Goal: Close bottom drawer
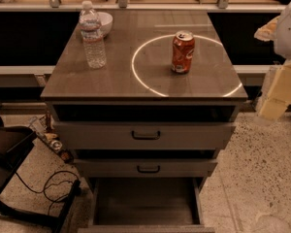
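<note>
The bottom drawer (145,203) is pulled far out toward me at the foot of the grey-brown cabinet. Its plain box interior is in view and looks empty. Its front panel lies along the lower edge of the view and its handle is out of view. The middle drawer (146,168) and the top drawer (145,135) sit above it, each with a black bar handle and a dark gap over it. My gripper (276,93), cream-coloured under a white arm, hangs at the right edge. It is beside the cabinet above countertop height, well above and to the right of the bottom drawer, touching nothing.
On the cabinet top (116,76) stand a clear water bottle (92,35), a white bowl (105,23) behind it and an orange soda can (183,51) inside a lit ring. A dark chair base (9,159) and a black cable (53,186) lie on the floor at left.
</note>
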Robot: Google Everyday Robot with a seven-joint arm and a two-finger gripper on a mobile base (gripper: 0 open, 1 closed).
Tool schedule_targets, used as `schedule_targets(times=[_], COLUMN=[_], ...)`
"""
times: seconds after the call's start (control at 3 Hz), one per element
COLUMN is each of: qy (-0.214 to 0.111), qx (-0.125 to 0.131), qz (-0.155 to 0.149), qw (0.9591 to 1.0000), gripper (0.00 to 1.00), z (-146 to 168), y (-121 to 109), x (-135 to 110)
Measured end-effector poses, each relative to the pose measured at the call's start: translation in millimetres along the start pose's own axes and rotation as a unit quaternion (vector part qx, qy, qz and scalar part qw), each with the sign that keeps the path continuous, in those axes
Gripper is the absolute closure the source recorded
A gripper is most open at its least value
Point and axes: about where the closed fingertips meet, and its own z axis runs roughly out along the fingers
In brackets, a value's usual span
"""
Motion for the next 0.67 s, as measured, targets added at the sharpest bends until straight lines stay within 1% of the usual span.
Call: schedule_targets(times=[0.33, 0.67], qy=[0.0, 0.02], qx=[0.0, 0.003], qz=[0.0, -0.024], qw=[1.0, 0.9995], gripper=[0.0, 0.0], z=[0, 15], y=[0, 15], x=[0, 22])
